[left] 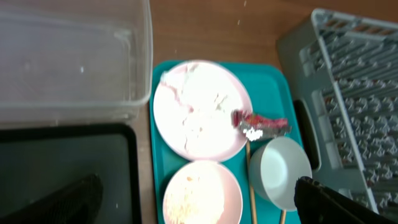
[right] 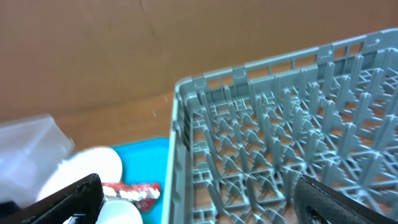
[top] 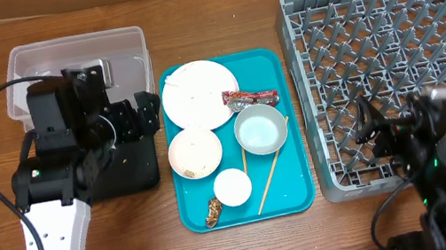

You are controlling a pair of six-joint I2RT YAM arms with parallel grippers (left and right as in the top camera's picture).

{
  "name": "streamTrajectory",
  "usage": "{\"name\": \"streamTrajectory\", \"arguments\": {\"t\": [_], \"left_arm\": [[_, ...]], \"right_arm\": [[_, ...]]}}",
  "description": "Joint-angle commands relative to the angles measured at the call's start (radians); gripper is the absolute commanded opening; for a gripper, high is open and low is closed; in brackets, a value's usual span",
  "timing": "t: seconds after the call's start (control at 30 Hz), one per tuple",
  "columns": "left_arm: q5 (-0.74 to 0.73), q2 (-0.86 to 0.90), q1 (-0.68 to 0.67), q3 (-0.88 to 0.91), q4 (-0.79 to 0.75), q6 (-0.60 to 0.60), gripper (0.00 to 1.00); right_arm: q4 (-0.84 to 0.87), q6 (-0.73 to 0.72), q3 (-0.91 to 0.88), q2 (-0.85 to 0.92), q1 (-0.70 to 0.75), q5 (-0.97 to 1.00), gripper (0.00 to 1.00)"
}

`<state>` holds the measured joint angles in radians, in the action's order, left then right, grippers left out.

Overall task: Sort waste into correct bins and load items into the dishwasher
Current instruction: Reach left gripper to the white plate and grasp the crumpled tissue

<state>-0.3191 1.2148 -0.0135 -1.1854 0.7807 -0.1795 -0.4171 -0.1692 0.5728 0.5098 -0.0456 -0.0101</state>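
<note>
A teal tray (top: 282, 71) holds a white plate (top: 198, 95), a red-and-silver wrapper (top: 250, 97), a pale blue bowl (top: 259, 128), a cream bowl (top: 194, 153) with rice-like grains, a white cup (top: 233, 186), a brown scrap (top: 214, 211) and chopsticks (top: 269, 180). White crumpled matter lies on the plate (left: 199, 109). My left gripper (top: 145, 115) is open and empty at the tray's left edge, beside the white plate. My right gripper (top: 377, 132) is open and empty over the grey rack (top: 391, 53).
A clear tub (top: 77, 54) stands at the back left, with a black tray (top: 136, 170) in front of it under my left arm. The rack's left wall (right: 180, 155) runs beside the teal tray. The wrapper (right: 134, 191) shows in the right wrist view.
</note>
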Motion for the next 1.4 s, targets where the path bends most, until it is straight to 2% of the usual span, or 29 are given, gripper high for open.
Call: {"name": "streamTrajectory", "arguments": {"t": [0.0, 0.17, 0.37, 0.53, 0.73, 0.93, 1.13, 1.37], "left_arm": [[0.008, 0.021, -0.006, -0.023, 0.037, 0.023, 1.00], [0.015, 0.036, -0.006, -0.023, 0.058, 0.023, 1.00], [0.014, 0.044, -0.006, -0.023, 0.079, 0.022, 1.00], [-0.006, 0.044, -0.008, -0.023, 0.004, -0.046, 1.00], [-0.089, 0.061, -0.018, -0.024, -0.122, -0.045, 1.00], [0.089, 0.142, -0.097, -0.118, -0.148, -0.036, 0.99], [0.217, 0.294, -0.212, -0.249, -0.151, 0.055, 0.99], [0.327, 0.471, -0.303, -0.275, -0.183, 0.095, 1.00]], "right_arm": [[-0.096, 0.147, 0.144, 0.122, 0.002, 0.028, 1.00], [-0.128, 0.148, 0.210, 0.216, 0.002, 0.040, 1.00], [-0.139, 0.143, 0.210, 0.238, 0.002, 0.039, 1.00], [-0.159, 0.143, 0.210, 0.238, 0.002, 0.039, 1.00], [-0.165, 0.143, 0.209, 0.238, 0.002, 0.039, 1.00], [-0.220, 0.144, 0.206, 0.238, 0.002, 0.035, 1.00], [-0.214, 0.143, 0.206, 0.238, 0.002, 0.035, 1.00], [-0.222, 0.143, 0.206, 0.238, 0.002, 0.035, 1.00]]}}
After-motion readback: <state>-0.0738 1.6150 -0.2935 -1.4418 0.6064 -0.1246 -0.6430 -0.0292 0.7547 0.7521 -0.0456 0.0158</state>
